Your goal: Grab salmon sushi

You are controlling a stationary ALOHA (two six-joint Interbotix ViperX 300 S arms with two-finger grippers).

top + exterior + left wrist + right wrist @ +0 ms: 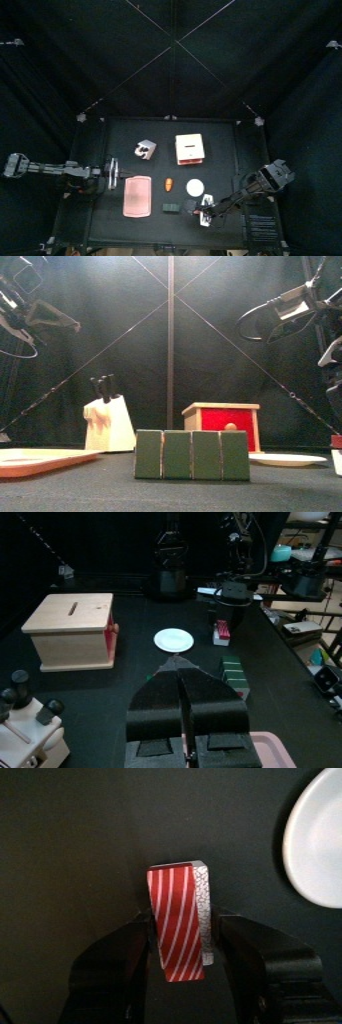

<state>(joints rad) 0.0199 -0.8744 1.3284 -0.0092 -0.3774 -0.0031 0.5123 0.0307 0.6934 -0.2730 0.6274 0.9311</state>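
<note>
- Black curtains (80, 60) close the pen in on every side but the near one, with a small black table (114, 135) in the middle.
- Right arm (261, 183): reaches in low over the near right corner. The right gripper (179, 926) is down at the tabletop, its fingers set against the two long sides of the red-and-white striped box.
- Left arm (47, 168): rests over the table's left side. The left gripper (182, 677) has its fingers pressed together on nothing.
- Wooden box (191, 148): far side, right of centre. It has a pale top with a slot in it, and the face towards me is red.
- Knife block (110, 424): far side, left of the wooden box. It is cream-coloured, with dark handles sticking up.
- Pale-pink slab (135, 196): lies long and flat at the near left.
- Dark green box (193, 454): stands at the near edge, about centre, its face ribbed into upright panels.
- White disc (197, 187): lies flat on the near half, right of centre.
- Red-and-white striped box (177, 898): near right, just beside the white disc. It is narrow and marked with slanted stripes.
- Orange toy (170, 184): a tiny orange-red oval lying on the near half. It sits between the pale-pink slab on its left and the white disc on its right, apart from both grippers.
</note>
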